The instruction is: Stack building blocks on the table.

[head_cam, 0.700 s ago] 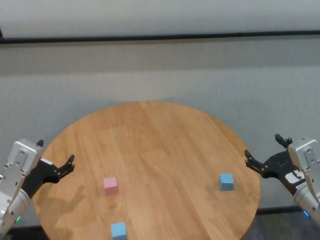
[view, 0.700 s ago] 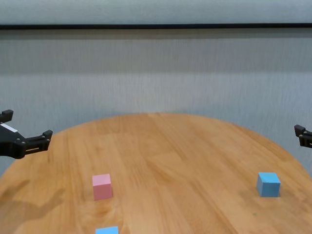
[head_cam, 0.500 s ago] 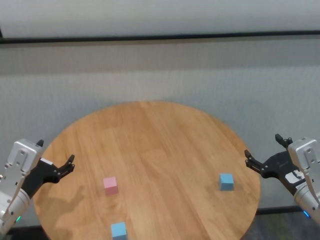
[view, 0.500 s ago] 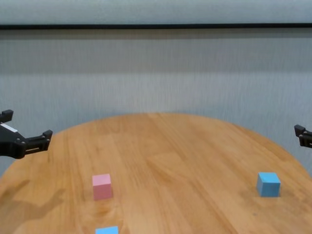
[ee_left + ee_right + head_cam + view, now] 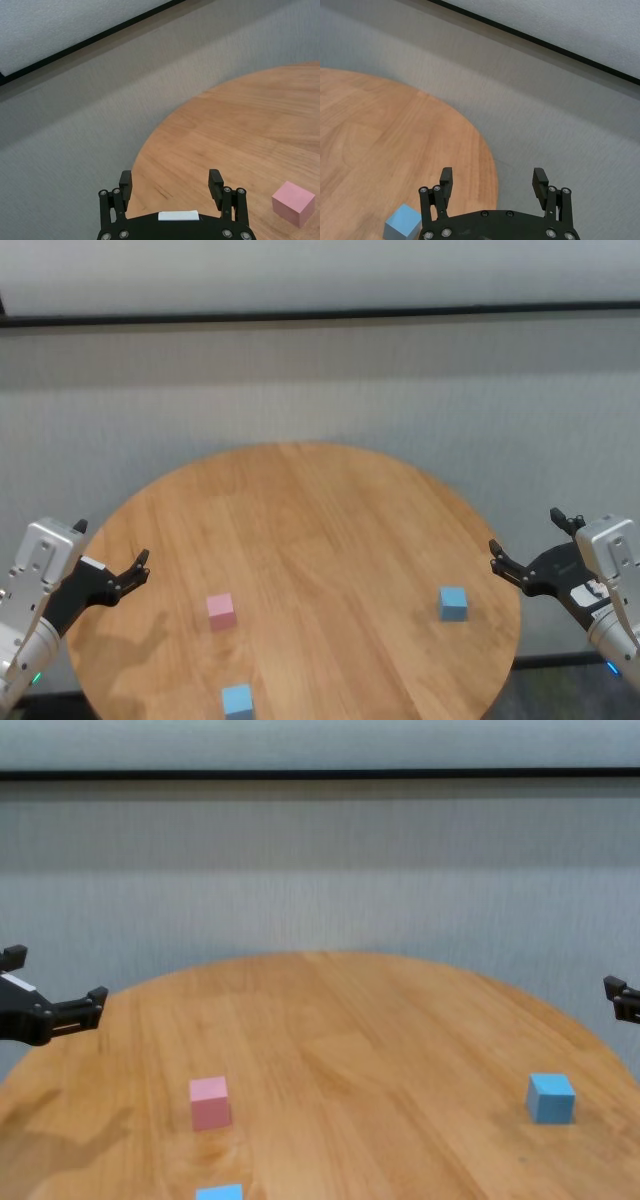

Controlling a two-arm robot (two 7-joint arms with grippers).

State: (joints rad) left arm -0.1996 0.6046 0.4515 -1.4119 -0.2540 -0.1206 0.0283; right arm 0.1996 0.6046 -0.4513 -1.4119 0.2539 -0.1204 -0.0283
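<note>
Black left hand point(image 5: 113, 562) splayed at table point(image 5: 330, 530) edge, right hand point(image 5: 524, 542) likewise

The round bench point(image 5: 300, 540) had a light orange-brown top of wood-grain planks, and three small cubes lay directly on it, all well apart and none stacked. A pink block point(image 5: 221, 610) sat on the robot's left half, with a light blue block point(image 5: 237, 701) nearer the robot at the near edge, just to the right of the pink one. A second light blue block point(image 5: 453, 603) sat far over on the right side, close to the right rim, upright on its own.
</note>
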